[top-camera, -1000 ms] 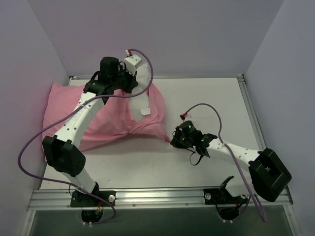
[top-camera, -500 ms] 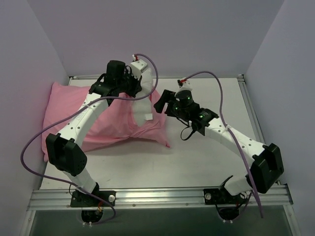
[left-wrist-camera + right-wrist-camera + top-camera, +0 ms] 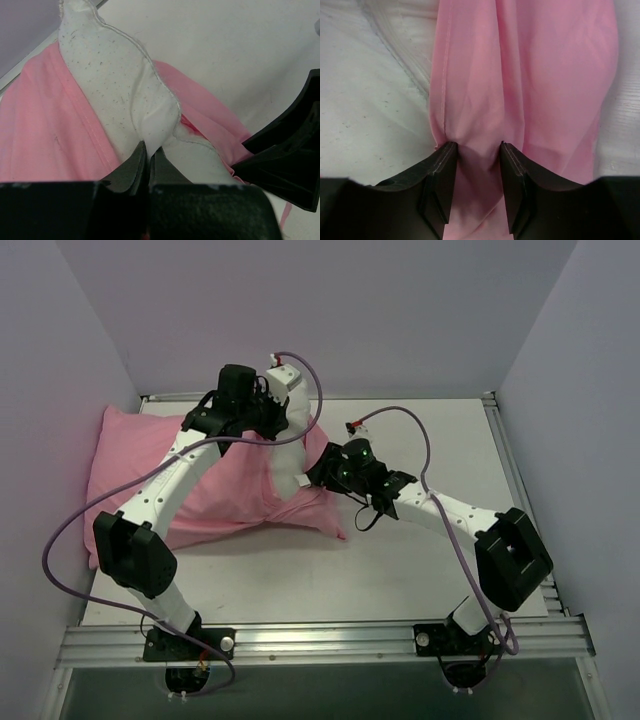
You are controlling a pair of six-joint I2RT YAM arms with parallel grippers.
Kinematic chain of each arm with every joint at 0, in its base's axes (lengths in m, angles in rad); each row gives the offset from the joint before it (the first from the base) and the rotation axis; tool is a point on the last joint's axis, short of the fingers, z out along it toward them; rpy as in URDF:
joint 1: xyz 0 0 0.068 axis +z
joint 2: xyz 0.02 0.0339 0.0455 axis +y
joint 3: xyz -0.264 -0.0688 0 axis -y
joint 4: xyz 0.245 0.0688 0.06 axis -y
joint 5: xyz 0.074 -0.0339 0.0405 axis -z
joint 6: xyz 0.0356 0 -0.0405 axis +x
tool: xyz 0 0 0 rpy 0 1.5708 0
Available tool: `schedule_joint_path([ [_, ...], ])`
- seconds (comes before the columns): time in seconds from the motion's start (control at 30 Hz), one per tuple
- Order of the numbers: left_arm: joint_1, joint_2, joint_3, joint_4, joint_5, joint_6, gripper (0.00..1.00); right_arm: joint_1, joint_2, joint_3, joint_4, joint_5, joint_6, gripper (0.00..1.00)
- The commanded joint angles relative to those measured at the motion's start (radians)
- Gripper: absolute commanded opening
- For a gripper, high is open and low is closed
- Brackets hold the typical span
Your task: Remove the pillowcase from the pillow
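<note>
Pillow (image 3: 288, 462), white, mostly inside the pink pillowcase (image 3: 190, 490) at the left rear of the table (image 3: 420, 570). Long axis runs left to right, open mouth facing right. Left gripper (image 3: 148, 152): fingers pinched tight on the bared pillow corner, above the mouth. Right gripper (image 3: 476, 150): fingers narrowed onto a gathered fold of pillowcase, just right of that corner, nearer the mouth. Labels, writing: none legible.

I get soft, even light from overhead. The table (image 3: 430, 550) is bright, with no glare and only a faint shadow along the near edge of the pillowcase (image 3: 230, 505). In the left wrist view the pillow (image 3: 120, 85) is crisp, while the left gripper (image 3: 148, 151) is dark and blurred up close. The right wrist view is slightly soft, with the folds shaded.
</note>
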Motion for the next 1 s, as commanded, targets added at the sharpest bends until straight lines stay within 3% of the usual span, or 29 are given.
schedule_joint_path([
  [0.0, 0.001, -0.048, 0.041, 0.084, 0.0, 0.013, 0.02, 0.004, 0.01, -0.048, 0.043, -0.05, 0.025, 0.39],
  [0.1, 0.001, -0.056, 0.018, 0.087, -0.001, 0.017, 0.02, 0.003, -0.022, -0.041, 0.028, -0.01, 0.006, 0.45],
  [0.4, 0.001, -0.056, 0.0, 0.091, 0.002, 0.018, 0.02, -0.004, -0.056, 0.166, -0.145, 0.103, -0.104, 0.47],
  [0.97, -0.01, -0.065, -0.004, 0.082, 0.022, 0.015, 0.02, -0.033, 0.137, 0.235, -0.093, 0.102, -0.09, 0.42],
])
